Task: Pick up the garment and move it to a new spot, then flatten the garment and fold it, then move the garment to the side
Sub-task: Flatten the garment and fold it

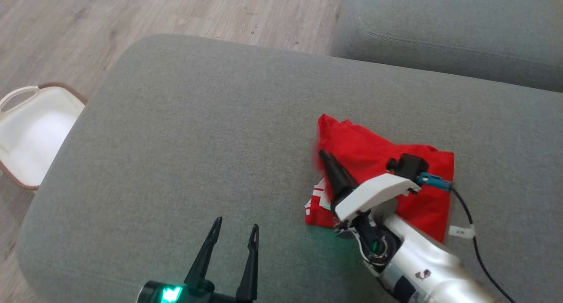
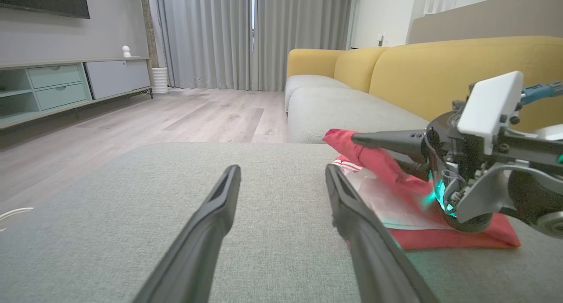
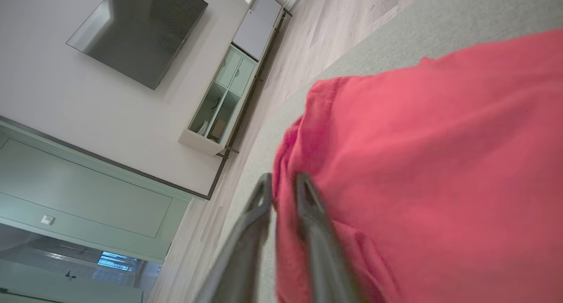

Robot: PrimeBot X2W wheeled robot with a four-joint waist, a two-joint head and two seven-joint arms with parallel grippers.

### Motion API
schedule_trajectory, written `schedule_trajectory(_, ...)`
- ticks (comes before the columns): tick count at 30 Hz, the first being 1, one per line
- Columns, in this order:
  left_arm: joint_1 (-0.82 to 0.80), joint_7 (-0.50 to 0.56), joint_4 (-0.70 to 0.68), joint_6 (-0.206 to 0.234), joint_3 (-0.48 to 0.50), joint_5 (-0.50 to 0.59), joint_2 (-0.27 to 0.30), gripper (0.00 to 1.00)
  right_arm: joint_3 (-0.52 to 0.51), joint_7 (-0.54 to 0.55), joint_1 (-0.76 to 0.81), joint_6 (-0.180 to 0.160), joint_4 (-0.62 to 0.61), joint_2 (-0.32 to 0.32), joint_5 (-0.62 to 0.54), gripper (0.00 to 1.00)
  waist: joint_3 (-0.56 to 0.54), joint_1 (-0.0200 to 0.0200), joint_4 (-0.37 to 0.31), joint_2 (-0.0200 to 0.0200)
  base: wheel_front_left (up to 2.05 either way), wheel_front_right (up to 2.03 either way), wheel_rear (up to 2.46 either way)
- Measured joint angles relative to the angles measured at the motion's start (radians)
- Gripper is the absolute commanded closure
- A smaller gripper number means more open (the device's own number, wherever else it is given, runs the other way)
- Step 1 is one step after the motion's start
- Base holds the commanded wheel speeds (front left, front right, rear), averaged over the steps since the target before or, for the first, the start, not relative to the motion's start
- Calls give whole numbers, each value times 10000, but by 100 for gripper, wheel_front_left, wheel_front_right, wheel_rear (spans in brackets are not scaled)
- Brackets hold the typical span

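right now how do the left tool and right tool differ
The left tool stands wide open and empty; the right tool is nearly closed, pinching a fold of the red garment. The left tool is over bare grey cushion; the right tool reaches across the red garment. Both have two long dark fingers.

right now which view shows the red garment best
The head view: the red garment shows nearly whole from above, the right arm covering part. The left wrist view sees it side-on; the right wrist view is too close, just red folds.
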Motion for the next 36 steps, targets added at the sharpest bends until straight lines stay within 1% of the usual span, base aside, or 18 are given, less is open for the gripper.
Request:
schedule_trajectory(3, 2, 0, 23, 113, 25, -42, 0, 0, 462, -305, -209, 0, -56, -2, 94, 0, -39, 0, -147, 0, 0, 0, 0)
schedule_trajectory(5, 2, 0, 23, 209, 59, -44, 0, 0, 587, -493, -460, 0, -61, -2, -151, 0, -82, 0, -299, 0, 0, 0, 0)
schedule_trajectory(7, 9, 0, -2, 320, 105, -96, 0, 0, 569, -593, -765, 0, 58, -8, -917, 0, -146, 0, -500, 0, 0, 0, 0)
schedule_trajectory(9, 25, 0, -121, 424, 257, -257, -2, 0, 201, -616, -917, 0, 10, -157, -2038, 0, -230, 0, -746, 0, 0, 0, 0)
schedule_trajectory(11, 62, 0, -238, 520, 418, -453, 2, 0, -732, -648, -911, 0, -332, -560, -3530, 0, -308, -1, -1034, 0, 0, 0, 0)
schedule_trajectory(13, 75, 0, -326, 546, 560, -571, -4, 0, -1950, -660, -671, 0, -953, -1053, -4997, 0, -379, 0, -1345, 0, 0, 0, 0)
schedule_trajectory(16, 78, 0, -378, 650, 792, -648, -6, 0, -3641, -702, 521, 0, -2196, -1430, -7001, 0, -491, 0, -1818, 0, 0, 0, 0)
schedule_trajectory(18, 82, 0, -410, 688, 972, -656, -12, 0, -4604, -704, 1772, 0, -2932, -1432, -8322, 0, -577, 0, -2124, 0, 0, 0, 0)
schedule_trajectory(20, 87, 0, -418, 752, 1083, -660, -10, 0, -5415, -702, 3003, 0, -3461, -1384, -9170, 0, -679, 0, -2378, 0, 0, 0, 0)
schedule_trajectory(22, 103, 0, -426, 802, 1206, -752, -23, 0, -6025, -702, 4034, 0, -3967, -1342, -10015, 0, -794, -1, -2595, 0, 0, 0, 0)
schedule_trajectory(24, 191, 0, -460, 815, 1352, -771, -29, 0, -6426, -702, 4791, 0, -4483, -1302, -10820, 0, -905, -1, -2783, 0, 0, 0, 0)
schedule_trajectory(26, 430, 0, -472, 817, 1413, -830, -33, 0, -6721, -702, 5295, 0, -4938, -1162, -11438, 0, -1005, -1, -2945, 0, 0, 0, 0)
schedule_trajectory(30, 915, 0, -426, 861, 1670, -807, -33, 0, -7068, -702, 6082, 2, -5469, -974, -12076, 0, -1146, -2, -3167, 0, 0, 0, 0)
schedule_trajectory(33, 1099, 0, -376, 857, 1722, -786, -36, 0, -7279, -702, 6580, 2, -5578, -784, -12232, 0, -1184, -1, -3257, 0, 0, 0, 0)
schedule_trajectory(36, 1114, 0, -351, 842, 1860, -702, -36, 0, -7338, -702, 6736, 2, -5637, -748, -12255, 0, -1200, -2, -3287, 0, 0, 0, 0)
